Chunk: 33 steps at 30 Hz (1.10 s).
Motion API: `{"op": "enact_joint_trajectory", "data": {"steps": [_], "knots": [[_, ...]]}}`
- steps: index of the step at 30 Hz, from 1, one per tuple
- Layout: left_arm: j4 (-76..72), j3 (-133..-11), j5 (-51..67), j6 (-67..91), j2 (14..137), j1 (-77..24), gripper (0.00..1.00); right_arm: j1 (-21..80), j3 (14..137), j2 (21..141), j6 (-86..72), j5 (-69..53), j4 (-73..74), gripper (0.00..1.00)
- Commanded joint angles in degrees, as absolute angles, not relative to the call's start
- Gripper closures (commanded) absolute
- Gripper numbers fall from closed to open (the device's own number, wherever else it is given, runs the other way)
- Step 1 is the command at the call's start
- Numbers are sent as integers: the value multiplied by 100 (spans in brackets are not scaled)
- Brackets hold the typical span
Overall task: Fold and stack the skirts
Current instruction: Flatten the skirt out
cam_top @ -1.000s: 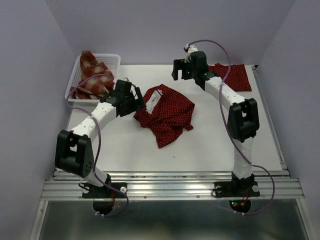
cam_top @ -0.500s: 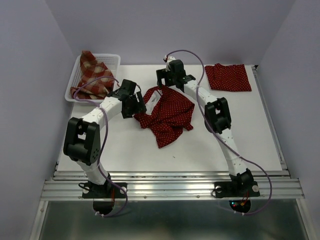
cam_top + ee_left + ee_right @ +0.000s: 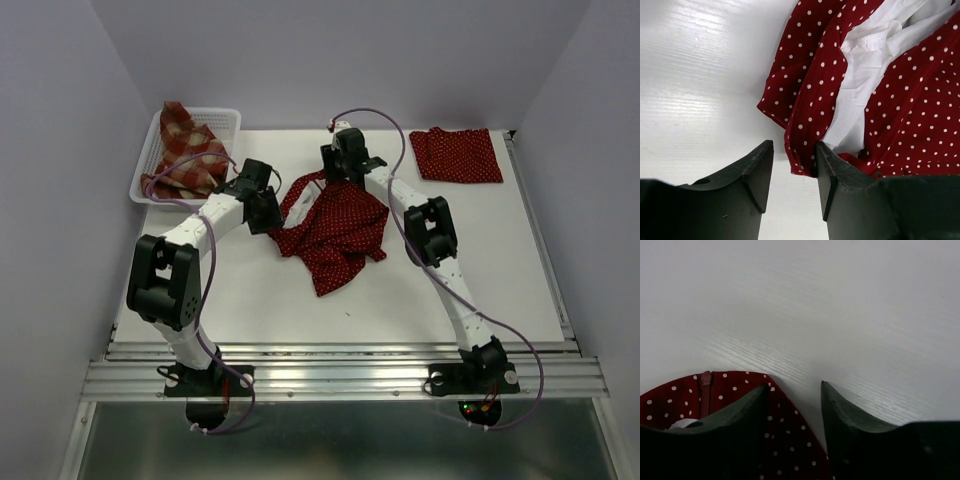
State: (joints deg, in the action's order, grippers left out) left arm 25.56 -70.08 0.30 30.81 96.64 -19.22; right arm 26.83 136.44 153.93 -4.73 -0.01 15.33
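Crumpled polka-dot skirt point(image 3: 335, 232), edges straddled.
Left gripper point(image 3: 793, 167) at its 9 o'clock, right gripper point(image 3: 794, 405) at 12 o'clock: both spread, hem between.

Left gripper point(image 3: 793, 148) sits at the bottom edge of the frame, with two dark fingers point(image 3: 747, 175) pointing up and a clear gap between the tips. A dark red dotted skirt point(image 3: 900, 115) fills the right and upper middle, bunched in folds. White lining point(image 3: 860, 90) shows through from the upper right down to centre. The skirt's lowest fold drops into the gap and lies against the inner face of the right-hand finger. A strip of bare white table point(image 3: 700, 90) shows between that fold and the left-hand finger. Table glare takes up the whole left side.
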Motion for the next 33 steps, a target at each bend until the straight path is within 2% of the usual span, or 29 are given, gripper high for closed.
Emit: {"op": "enact_joint_trajectory", "data": {"steps": [1,3,11,12,14,15,22,28,30,33], "knots": [[2523,-6873,-26,2988,9659,-1872,52,2760,13404,15267,-510,500,1477,53],[2470,-6829,-26,2988,9668,-1872,55,2760,13368,15171,-492,545,1477,68],[2259,-6627,237,2962,9808,-1819,54,2760,13000,14661,-237,774,1433,91],[2215,-6627,298,2962,9835,-1819,58,2760,12938,14591,-220,747,1415,91],[2127,-6671,334,3006,9914,-1819,77,2760,12728,14380,-150,703,1389,99],[2136,-6697,299,3023,9931,-1811,100,2760,12640,14301,-141,755,1380,99],[2302,-7338,-579,3076,9546,-1705,100,2760,11411,13010,184,1511,809,99],[2566,-8611,-1335,2936,9220,-1652,100,2760,10416,11217,448,1942,89,99],[2540,-9478,-1589,2770,8958,-1661,100,2760,9987,10395,771,2274,-243,99],[2426,-10062,-1801,2497,8632,-1661,100,2760,9809,9687,1080,2671,-386,99]]}}
